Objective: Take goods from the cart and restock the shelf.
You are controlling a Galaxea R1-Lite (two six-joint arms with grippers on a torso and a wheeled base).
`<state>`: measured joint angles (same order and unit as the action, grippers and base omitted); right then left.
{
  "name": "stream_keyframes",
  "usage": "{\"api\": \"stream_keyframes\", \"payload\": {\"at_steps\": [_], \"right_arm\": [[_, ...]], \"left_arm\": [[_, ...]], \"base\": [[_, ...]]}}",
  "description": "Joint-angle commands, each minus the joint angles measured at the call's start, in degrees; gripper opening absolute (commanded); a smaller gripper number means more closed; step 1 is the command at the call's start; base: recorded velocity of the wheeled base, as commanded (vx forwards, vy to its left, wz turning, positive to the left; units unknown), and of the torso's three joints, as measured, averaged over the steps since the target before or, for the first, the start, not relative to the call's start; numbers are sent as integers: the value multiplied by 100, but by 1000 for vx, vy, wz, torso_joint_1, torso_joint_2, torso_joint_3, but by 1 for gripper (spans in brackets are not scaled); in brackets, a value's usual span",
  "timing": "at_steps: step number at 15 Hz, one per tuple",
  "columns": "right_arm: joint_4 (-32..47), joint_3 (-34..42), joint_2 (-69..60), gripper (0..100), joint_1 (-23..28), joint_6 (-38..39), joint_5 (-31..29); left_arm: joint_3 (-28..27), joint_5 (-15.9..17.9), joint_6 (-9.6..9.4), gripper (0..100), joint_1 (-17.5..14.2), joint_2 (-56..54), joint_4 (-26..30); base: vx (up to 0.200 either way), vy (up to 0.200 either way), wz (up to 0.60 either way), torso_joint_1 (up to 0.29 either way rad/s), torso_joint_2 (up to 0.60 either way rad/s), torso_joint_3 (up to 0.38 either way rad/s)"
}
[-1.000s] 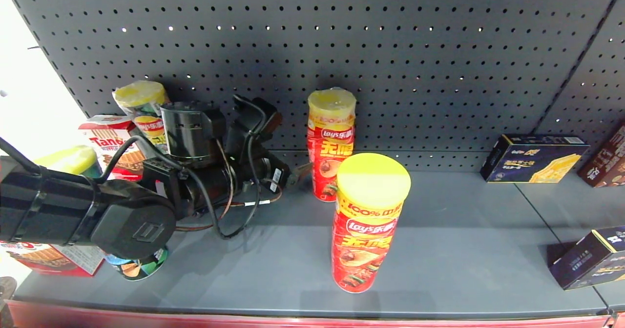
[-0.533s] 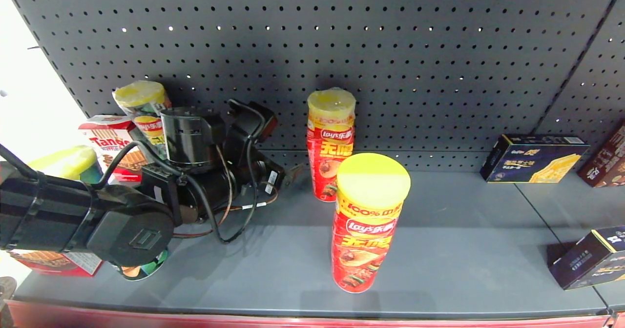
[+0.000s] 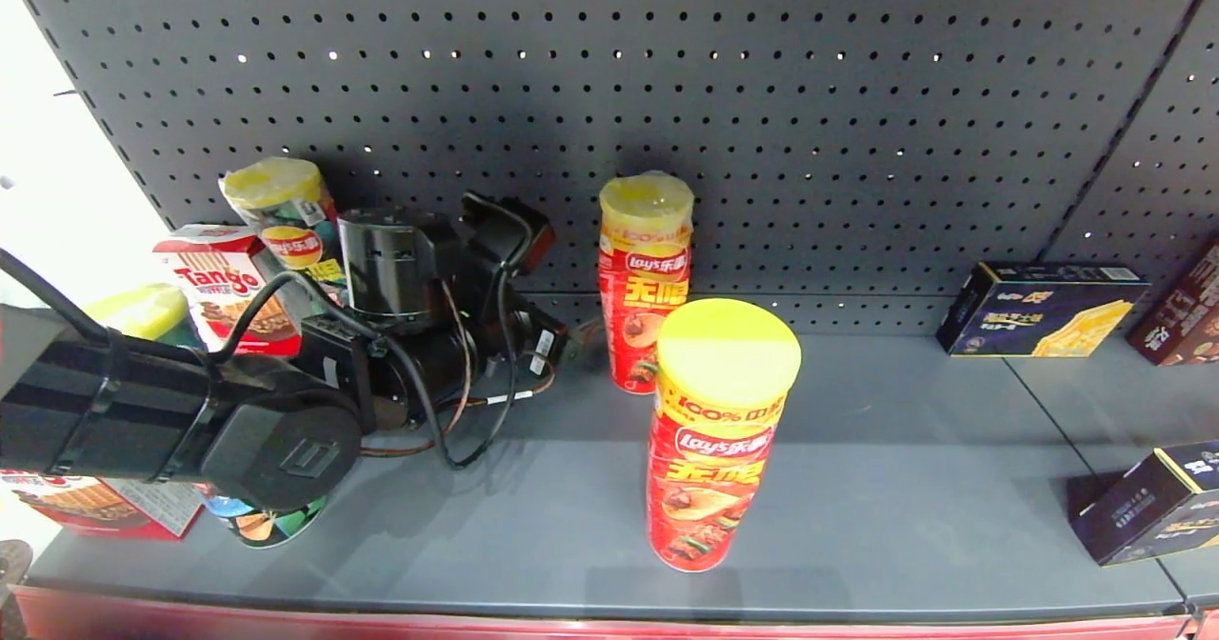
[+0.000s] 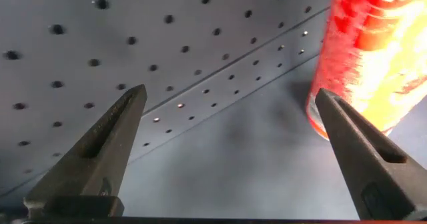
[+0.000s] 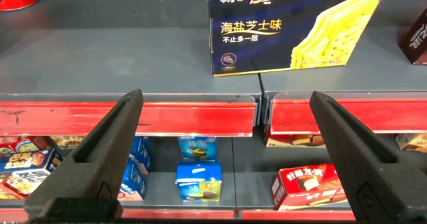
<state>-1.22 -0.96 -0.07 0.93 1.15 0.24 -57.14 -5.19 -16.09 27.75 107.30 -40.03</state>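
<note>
Two red chip cans with yellow lids stand on the grey shelf (image 3: 905, 488): one at the back (image 3: 646, 283) by the pegboard, one nearer the front (image 3: 721, 430). My left gripper (image 3: 581, 335) lies low over the shelf just left of the back can, open with nothing between its fingers. In the left wrist view its fingertips (image 4: 230, 94) frame bare shelf and pegboard, with the red can (image 4: 373, 57) just beyond one finger. My right gripper (image 5: 225, 96) is open and empty, in front of the shelf's red front edge (image 5: 200, 114).
Wafer boxes (image 3: 224, 288) and more chip cans (image 3: 281, 207) crowd the shelf's left end around my left arm. Dark blue boxes sit at the right back (image 3: 1043, 307) and right front (image 3: 1143, 502). A lower shelf (image 5: 200, 177) holds more goods.
My left arm drew back a little to the left, then shifted right again toward the back can. Both red cans stayed put.
</note>
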Motion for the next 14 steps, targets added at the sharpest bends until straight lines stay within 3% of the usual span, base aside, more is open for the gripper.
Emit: {"api": "stream_keyframes", "payload": {"at_steps": [1, 5, 14], "right_arm": [[-1, 0, 7, 100, -5, 0, 2], [-1, 0, 7, 100, -5, 0, 11], [-1, 0, 7, 100, -5, 0, 2]], "left_arm": [[-52, 1, 1, 100, 55, 142, -4], [-140, -8, 80, 100, 179, 239, -4], [-210, 1, 71, 100, 214, 309, 4]], "base": [[0, 0, 0, 0, 0, 0], [0, 0, 0, 0, 0, 0], [0, 0, 0, 0, 0, 0]]}}
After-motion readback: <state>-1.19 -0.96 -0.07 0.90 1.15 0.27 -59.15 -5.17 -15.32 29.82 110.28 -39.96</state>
